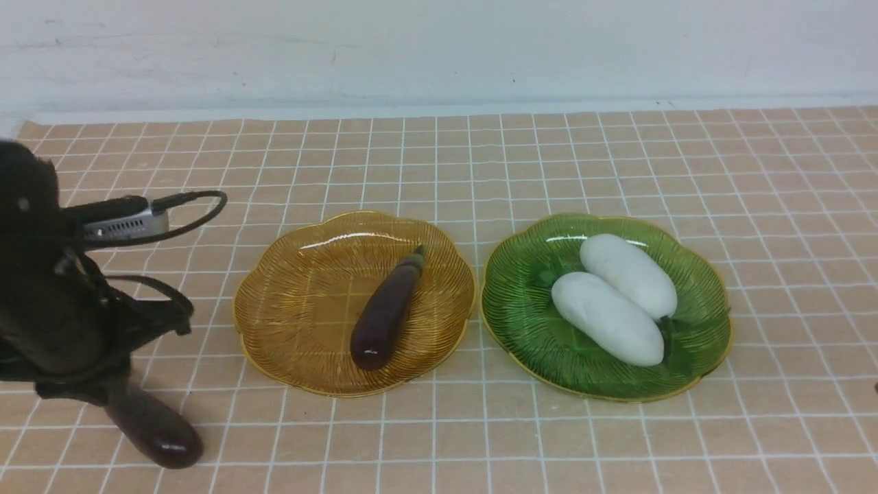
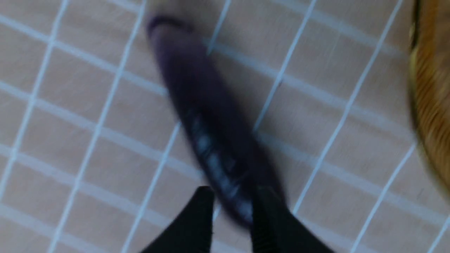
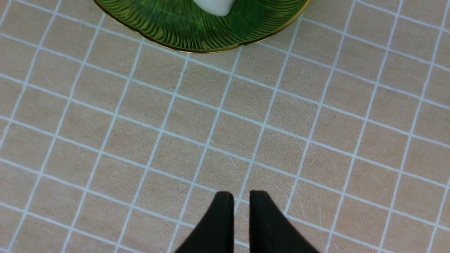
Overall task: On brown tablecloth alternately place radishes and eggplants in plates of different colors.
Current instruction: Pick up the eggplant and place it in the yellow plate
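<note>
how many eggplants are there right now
2. One eggplant lies in the amber plate; the other eggplant is at the front left, below the fingers of the left tool. No others show.

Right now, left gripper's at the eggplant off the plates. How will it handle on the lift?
The loose eggplant looks glossy, so probably slippery. If the left gripper pinches near one end, the long body may pivot. Rounded and tapered: likely rolls if dropped onto the amber plate.
</note>
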Robot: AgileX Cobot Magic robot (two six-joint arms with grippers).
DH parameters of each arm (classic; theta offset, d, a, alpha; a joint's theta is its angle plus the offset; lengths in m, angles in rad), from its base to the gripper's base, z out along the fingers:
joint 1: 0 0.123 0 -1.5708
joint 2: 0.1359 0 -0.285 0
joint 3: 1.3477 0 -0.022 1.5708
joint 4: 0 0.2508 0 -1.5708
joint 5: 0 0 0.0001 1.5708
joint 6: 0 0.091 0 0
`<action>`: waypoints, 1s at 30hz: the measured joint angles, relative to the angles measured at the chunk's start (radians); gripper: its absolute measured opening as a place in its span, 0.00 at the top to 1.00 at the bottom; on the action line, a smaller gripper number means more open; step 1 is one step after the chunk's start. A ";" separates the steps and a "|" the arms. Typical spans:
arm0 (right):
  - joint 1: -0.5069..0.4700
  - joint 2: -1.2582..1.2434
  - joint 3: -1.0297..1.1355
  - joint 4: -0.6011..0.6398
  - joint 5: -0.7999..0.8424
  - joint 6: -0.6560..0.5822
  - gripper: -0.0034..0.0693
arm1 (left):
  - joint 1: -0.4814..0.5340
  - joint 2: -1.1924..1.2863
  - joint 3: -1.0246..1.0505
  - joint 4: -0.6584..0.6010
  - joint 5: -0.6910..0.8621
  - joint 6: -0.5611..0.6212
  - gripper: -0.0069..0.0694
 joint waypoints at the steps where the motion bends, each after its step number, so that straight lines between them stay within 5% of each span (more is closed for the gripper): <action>1: 0.000 0.000 0.000 0.000 0.000 0.000 0.87 | 0.000 0.013 0.000 0.014 -0.038 -0.020 0.56; 7: 0.000 0.000 0.000 0.012 0.000 0.000 0.87 | 0.000 0.109 0.000 0.075 -0.056 -0.147 0.17; 12: 0.000 0.000 0.000 0.029 0.000 0.000 0.87 | 0.000 0.227 0.000 0.086 -0.030 -0.229 0.10; 15: 0.000 0.000 0.001 0.030 0.000 0.000 0.87 | 0.000 0.297 -0.004 0.082 -0.005 -0.192 0.18; 20: 0.000 0.000 0.001 0.030 0.000 0.000 0.87 | 0.000 0.302 -0.029 0.040 0.024 -0.064 0.53; 30: 0.000 0.000 0.001 0.030 -0.007 0.000 0.87 | -0.072 0.210 -0.274 -0.114 0.168 0.199 0.57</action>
